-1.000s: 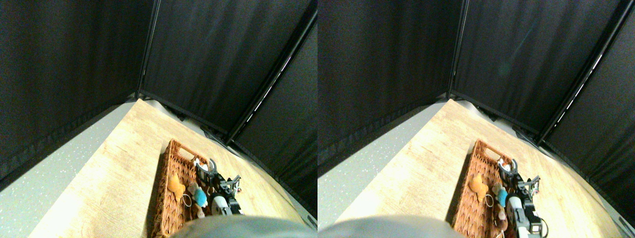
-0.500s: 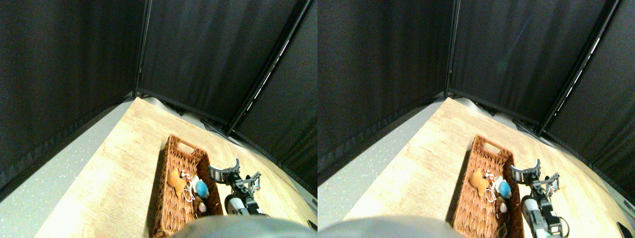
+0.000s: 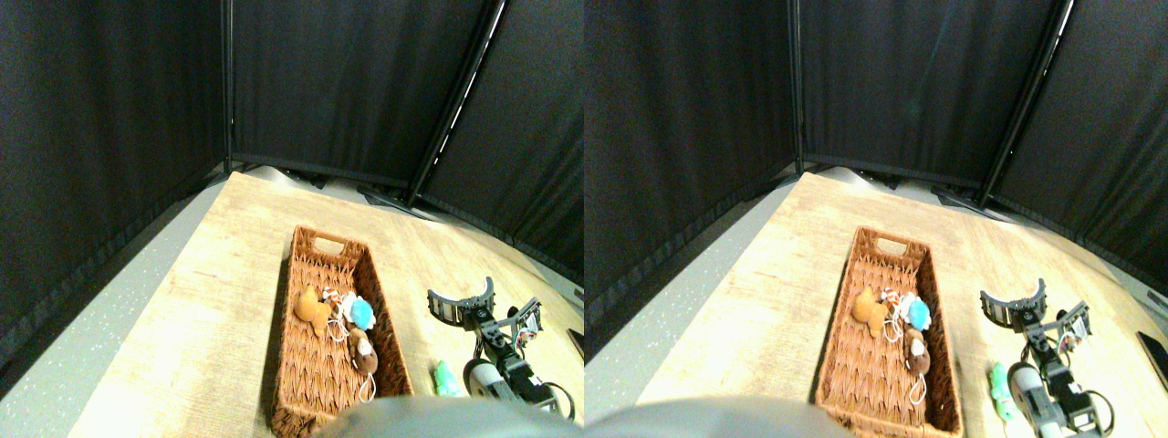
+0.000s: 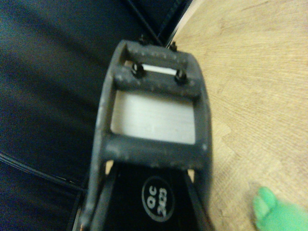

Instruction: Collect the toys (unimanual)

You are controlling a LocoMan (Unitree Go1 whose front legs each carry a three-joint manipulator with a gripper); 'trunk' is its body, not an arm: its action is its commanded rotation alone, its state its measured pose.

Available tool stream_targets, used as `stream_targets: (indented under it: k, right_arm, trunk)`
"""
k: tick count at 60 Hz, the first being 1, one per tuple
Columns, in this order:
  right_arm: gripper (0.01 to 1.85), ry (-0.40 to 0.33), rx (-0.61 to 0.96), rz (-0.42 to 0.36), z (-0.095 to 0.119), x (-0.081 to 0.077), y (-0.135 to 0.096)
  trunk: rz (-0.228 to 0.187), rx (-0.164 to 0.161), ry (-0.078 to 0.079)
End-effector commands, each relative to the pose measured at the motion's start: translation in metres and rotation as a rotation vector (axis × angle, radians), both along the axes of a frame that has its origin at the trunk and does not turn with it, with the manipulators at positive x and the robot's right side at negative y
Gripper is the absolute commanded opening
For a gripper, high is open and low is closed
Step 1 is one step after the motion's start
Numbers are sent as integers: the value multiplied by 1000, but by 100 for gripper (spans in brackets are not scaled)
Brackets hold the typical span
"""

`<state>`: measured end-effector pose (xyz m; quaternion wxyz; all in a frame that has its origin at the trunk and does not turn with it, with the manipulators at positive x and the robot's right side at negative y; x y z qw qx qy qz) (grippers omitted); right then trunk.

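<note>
- We are seeing the whole scene from a different angle than half a second ago, so the camera has swung; the shift of the wicker basket (image 3: 333,342) in the picture is not a move of the basket.
- The right gripper (image 3: 484,308) is now hanging over bare wood to the right of the basket, well clear of its rim; a second ago it was over the basket's inside, and half a second ago just past the right rim.
- Its two jaws are spreading wide apart in the stereo pair view, one curved and one straight, and nothing is sitting between them.
- In the wrist view we are looking through the dark open frame of a jaw at the wooden floor (image 4: 255,72) and the black curtain (image 4: 48,72); no toy is in that frame.
- Three toys are lying inside the basket near its middle: an orange toy (image 3: 311,309) toward the left wall, a blue toy (image 3: 361,313) by the right wall, and a brown toy (image 3: 362,351) just nearer us, with white string loops tangled among them.
- A green toy (image 3: 446,380) is lying on the floor outside the basket, between its right wall and the arm; it was not in view in either earlier picture.
- The same green toy (image 4: 281,211) is showing at the corner of the wrist view, beside the jaw and apart from it.
</note>
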<state>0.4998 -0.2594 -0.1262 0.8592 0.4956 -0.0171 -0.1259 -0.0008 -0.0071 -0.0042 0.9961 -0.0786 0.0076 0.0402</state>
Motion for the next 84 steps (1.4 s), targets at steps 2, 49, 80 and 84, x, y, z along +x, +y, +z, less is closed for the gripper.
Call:
stream_targets:
  k: [2,49,80,84]
  right_arm:
    - [85,-82,9,15,7,-5,-2]
    - [86,-5,265,-66,-68,-63,-11]
    - [76,64,377,-211,-114,-67,-31]
    - [74,61,394,-218,-118,-67,-32]
  trunk:
    - [-18,-12,8]
    - [-34,9,30]
    - [-30,17,44]
    - [-30,17,44]
